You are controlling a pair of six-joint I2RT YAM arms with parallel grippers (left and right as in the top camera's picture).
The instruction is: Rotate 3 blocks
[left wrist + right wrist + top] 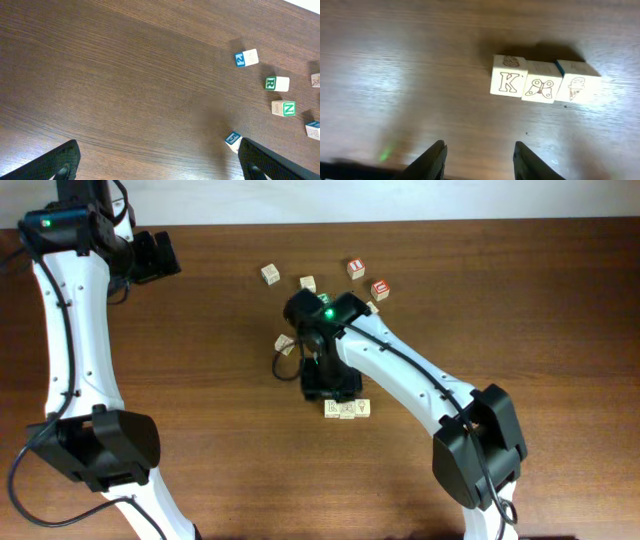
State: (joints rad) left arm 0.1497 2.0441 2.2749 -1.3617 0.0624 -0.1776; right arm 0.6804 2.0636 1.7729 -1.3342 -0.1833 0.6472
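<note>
Hovering over the dark wood surface (560,300), my left fingers (55,162) and right fingers (432,160) gape empty; only the right wrist shows K and butterfly on the blocks (542,82).

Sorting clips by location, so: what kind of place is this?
Probably a robotics lab bench rather than a home: a white left arm and right arm work at a wood-grain table, with small alphabet blocks scattered on it, plus a row of three.
</note>
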